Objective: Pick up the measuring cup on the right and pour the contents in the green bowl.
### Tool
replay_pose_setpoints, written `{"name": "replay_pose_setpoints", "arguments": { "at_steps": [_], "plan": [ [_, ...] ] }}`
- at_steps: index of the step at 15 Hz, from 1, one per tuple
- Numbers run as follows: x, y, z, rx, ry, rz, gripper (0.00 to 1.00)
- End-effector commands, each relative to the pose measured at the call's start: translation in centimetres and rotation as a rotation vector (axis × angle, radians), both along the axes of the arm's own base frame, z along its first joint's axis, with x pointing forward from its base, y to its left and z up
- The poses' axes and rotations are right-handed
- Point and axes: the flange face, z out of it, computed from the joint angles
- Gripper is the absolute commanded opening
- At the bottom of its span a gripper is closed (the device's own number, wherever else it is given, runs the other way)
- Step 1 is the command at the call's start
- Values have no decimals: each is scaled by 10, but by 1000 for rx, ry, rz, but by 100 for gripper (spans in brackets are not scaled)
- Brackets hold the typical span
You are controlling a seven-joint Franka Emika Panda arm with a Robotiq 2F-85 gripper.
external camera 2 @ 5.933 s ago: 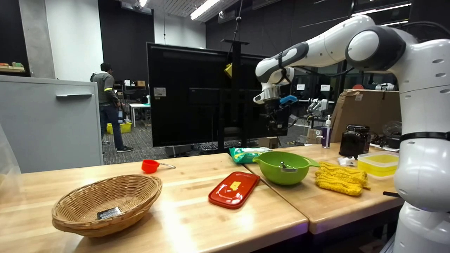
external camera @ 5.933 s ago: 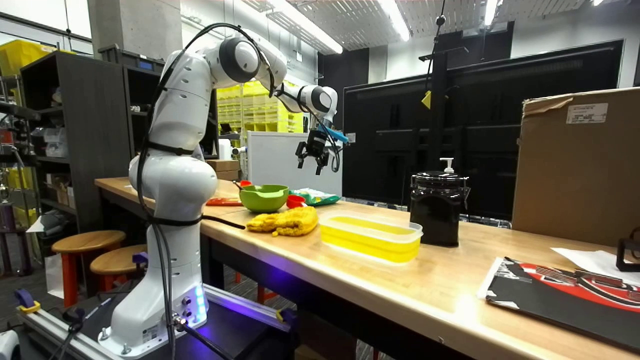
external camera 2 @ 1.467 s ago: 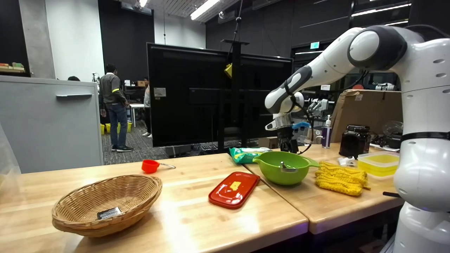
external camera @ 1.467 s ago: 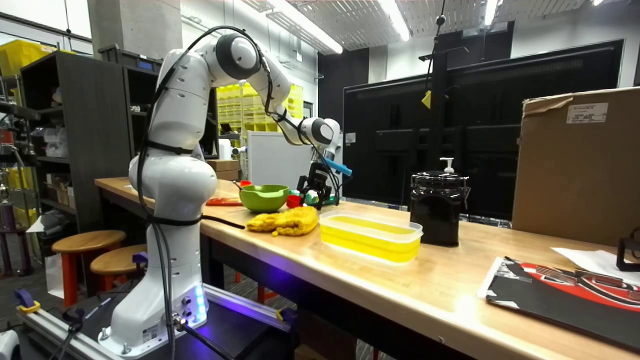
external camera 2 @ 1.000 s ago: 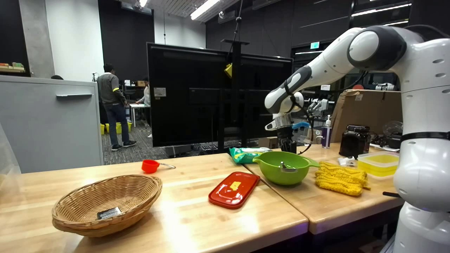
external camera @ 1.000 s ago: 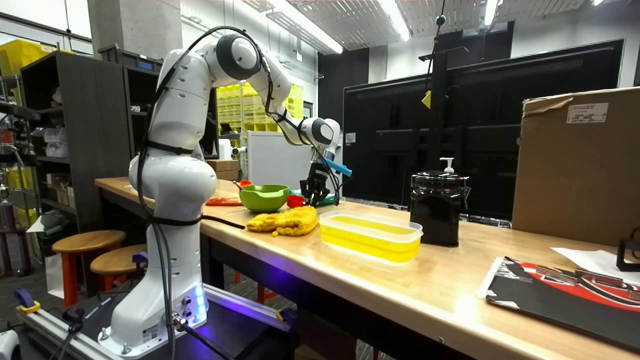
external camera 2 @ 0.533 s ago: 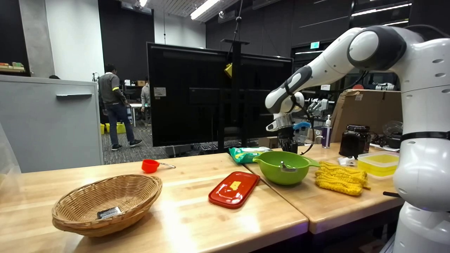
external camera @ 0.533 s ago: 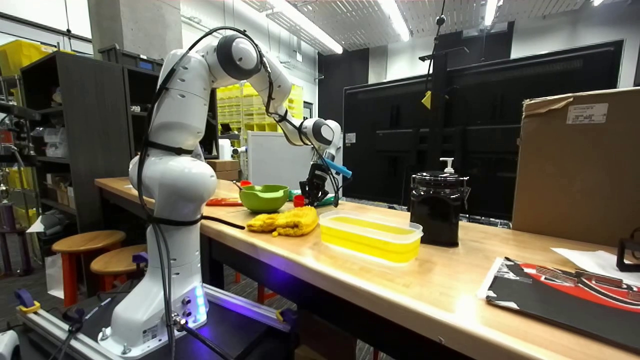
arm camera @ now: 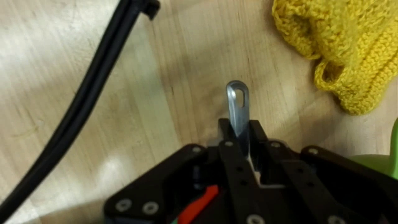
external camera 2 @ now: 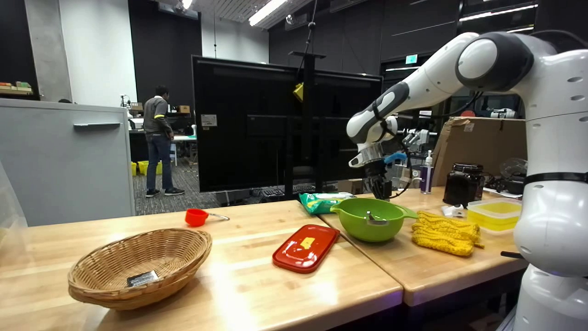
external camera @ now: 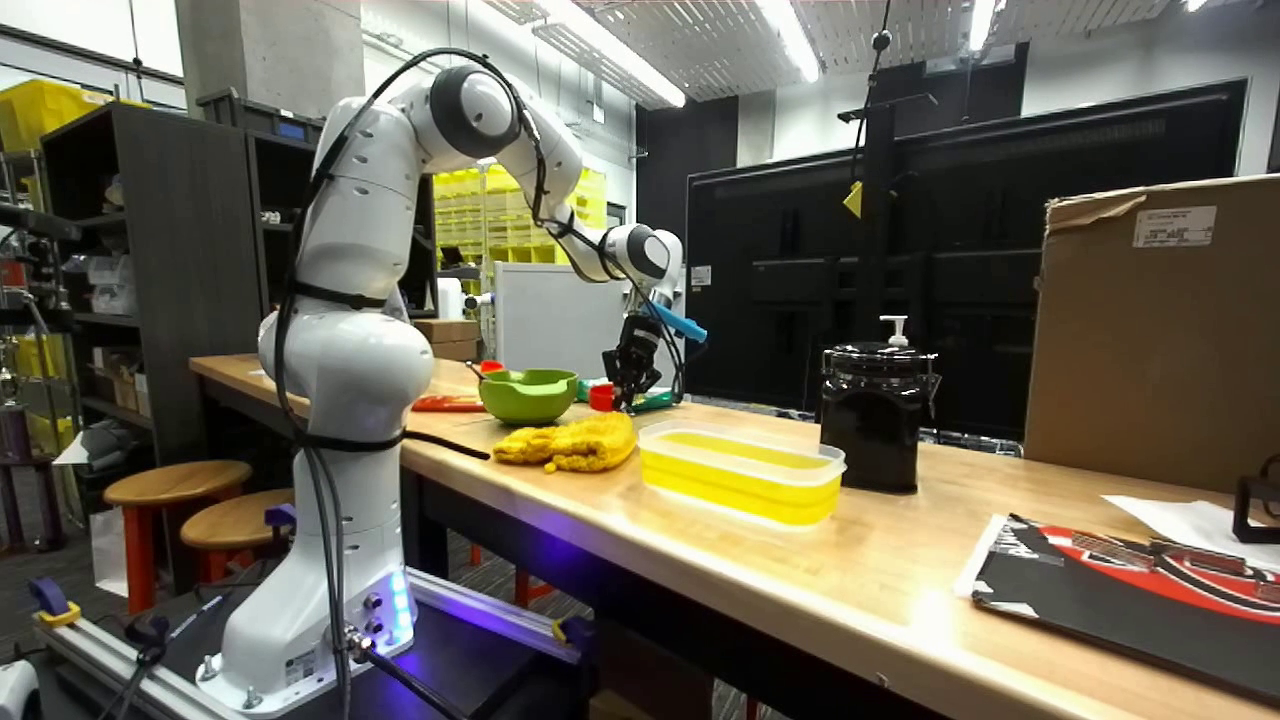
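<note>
Measuring cup (external camera: 601, 397), small and red, is near the centre of the frame in an exterior view, just beside the gripper (arm camera: 240, 128) on its left in the picture; at the bottom of the wrist view only a red part of it is seen. Its metal handle (arm camera: 239, 113) stands in the middle of that view, and the jaws are closed on it, separated only by the thin metal, while the slotted end sticks out past the fingertips. Whether the cup touches the table (external camera: 880, 570) cannot be told. The arm (external camera: 355, 225) rises from the lower left of the frame in an exterior view, bends at the top, and its forearm goes down to the right; the gripper points downward, slightly tilted, low over the table. Red cups are two: the held one, and a second red cup (external camera 2: 196, 217) at the left of the frame in an exterior view, with its handle to the right. In that view there is one green bowl (external camera 2: 367, 232) right of the centre, one red lid (external camera 2: 305, 252) at the lower centre, one wicker basket (external camera 2: 138, 299) at the lower left, one green packet (external camera 2: 314, 207) behind the bowl, one yellow knitted piece (external camera 2: 448, 234) just beside the bowl at its right, one translucent yellow tray (external camera 2: 494, 218) near the right edge, and one dark jar (external camera 2: 461, 186) near it.
</note>
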Motion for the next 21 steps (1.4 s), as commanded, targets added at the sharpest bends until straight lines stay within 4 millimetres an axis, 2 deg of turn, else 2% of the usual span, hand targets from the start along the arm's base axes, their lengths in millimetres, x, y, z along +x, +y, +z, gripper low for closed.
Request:
{"name": "replay_pose_setpoints", "arguments": {
  "at_steps": [1,12,16,17,18,21],
  "plan": [
    [-4,0,30,-37,-5,18,4],
    [-17,-3,97,-81,-34,32,4],
    [-22,-3,111,-81,-48,32,4],
    [-22,-3,112,-81,-50,31,30],
    [-23,-4,112,-79,-52,29,42],
    [-24,-10,109,-76,-51,25,58]
  ]
}}
